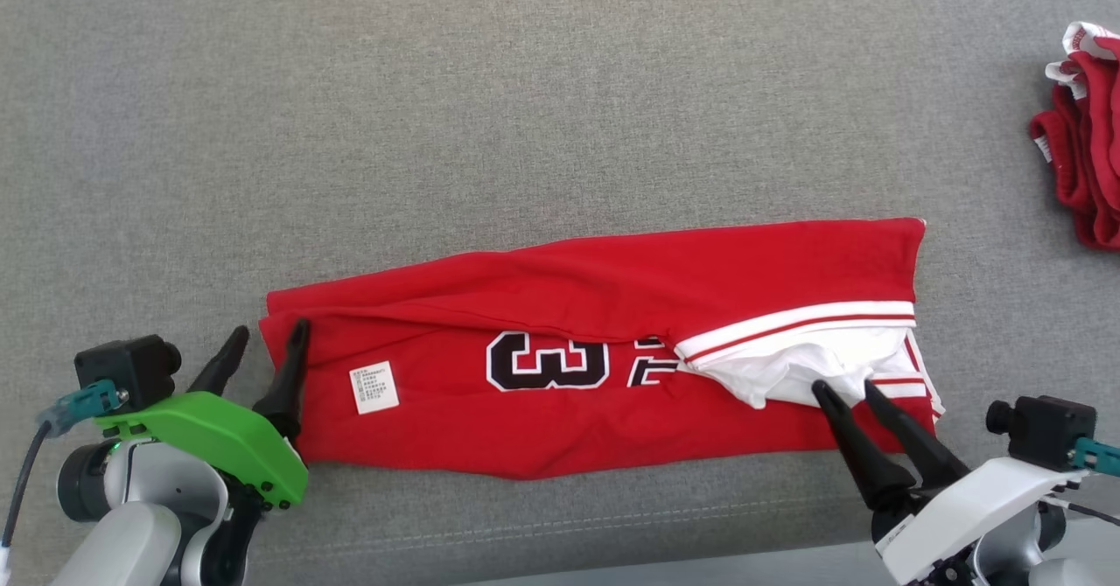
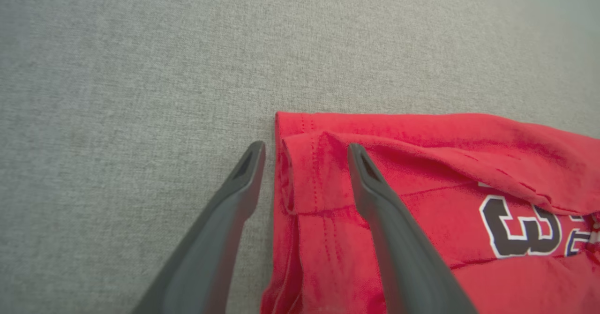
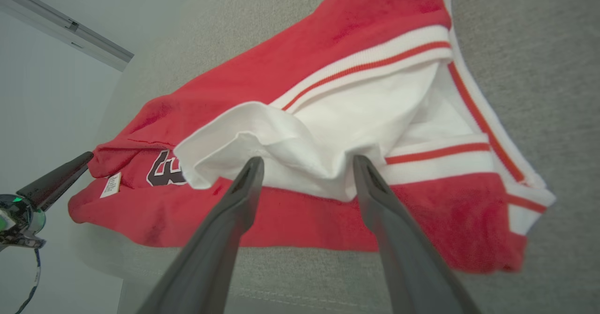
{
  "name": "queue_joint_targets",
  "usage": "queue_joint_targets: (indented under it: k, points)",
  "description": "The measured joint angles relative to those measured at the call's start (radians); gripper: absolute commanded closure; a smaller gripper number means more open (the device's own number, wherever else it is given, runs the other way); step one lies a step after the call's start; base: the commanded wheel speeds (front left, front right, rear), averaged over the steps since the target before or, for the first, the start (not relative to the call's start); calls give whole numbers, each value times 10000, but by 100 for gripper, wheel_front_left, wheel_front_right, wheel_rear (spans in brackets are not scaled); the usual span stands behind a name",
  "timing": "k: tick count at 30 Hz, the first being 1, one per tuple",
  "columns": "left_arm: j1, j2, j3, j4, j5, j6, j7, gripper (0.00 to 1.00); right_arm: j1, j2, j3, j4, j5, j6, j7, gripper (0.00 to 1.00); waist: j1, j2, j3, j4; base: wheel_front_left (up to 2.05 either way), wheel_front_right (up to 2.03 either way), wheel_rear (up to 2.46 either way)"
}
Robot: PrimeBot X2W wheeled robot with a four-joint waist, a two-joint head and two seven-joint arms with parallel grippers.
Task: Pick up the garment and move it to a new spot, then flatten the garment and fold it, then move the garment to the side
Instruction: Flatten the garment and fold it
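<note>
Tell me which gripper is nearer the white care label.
Left. The left gripper straddles the left edge of the red garment, just beside the care label; the right gripper is at the white-trimmed opposite end.

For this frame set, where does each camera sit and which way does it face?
Head view: above, facing down at the folded red jersey with white trim on the grey fabric surface; the left end effector and right end effector show.
Left wrist view: low at the jersey's hem end, facing along its own open fingers.
Right wrist view: low at the white-trimmed end, facing along its own open fingers toward the left end effector.
Shared: all see the black numeral 3.
</note>
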Motion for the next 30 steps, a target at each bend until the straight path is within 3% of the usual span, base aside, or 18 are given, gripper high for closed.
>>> queue_joint_targets:
  k: [8,14,23,30]
  points:
    - [250,-226,454,-293,759,861,-1565,0,-51,332,-535,-694,-301,0,-1267,0,0,0,-207,-60,0,0,0]
    - [198,-430,334,-581,1615,1156,-2619,0,-606,909,-1691,-368,-1367,0,-2263,0,0,0,-559,-6,0,0,0]
    - [294,-663,84,-435,2556,1220,-3415,0,-1244,1225,-2268,431,-3662,0,-2638,0,0,0,-1202,162,0,0,0]
    - [838,-934,90,-90,2861,1049,-3567,0,-1118,1317,-2253,830,-4594,0,-2800,0,0,0,-1724,332,0,0,0]
